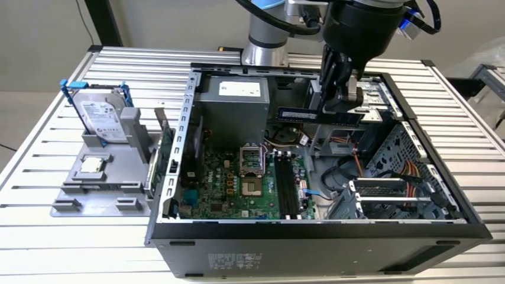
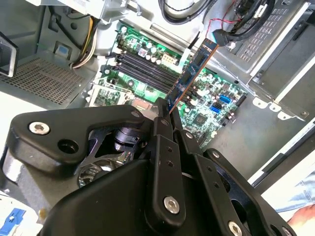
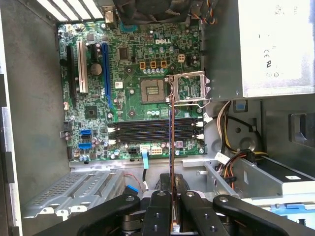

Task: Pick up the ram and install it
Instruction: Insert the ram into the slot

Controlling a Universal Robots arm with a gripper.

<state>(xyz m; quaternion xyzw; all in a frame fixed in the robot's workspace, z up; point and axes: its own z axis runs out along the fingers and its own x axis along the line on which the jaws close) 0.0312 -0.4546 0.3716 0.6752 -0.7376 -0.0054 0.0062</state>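
The computer case [image 1: 188, 136] lies open on top, so the way down onto the motherboard [image 1: 225, 189] and its memory slots [image 1: 285, 186] is free from above, and the ram [image 1: 316, 115] clamped in the gripper [image 1: 346, 106] hangs in that open air. Hemming the slots in are the power supply [image 1: 233, 112] at their far end, the raised processor-socket bracket [image 1: 251, 157] just beside them and, at the exterior view's right, the drive cage [image 1: 387, 198] with its orange cables [image 1: 410, 177]
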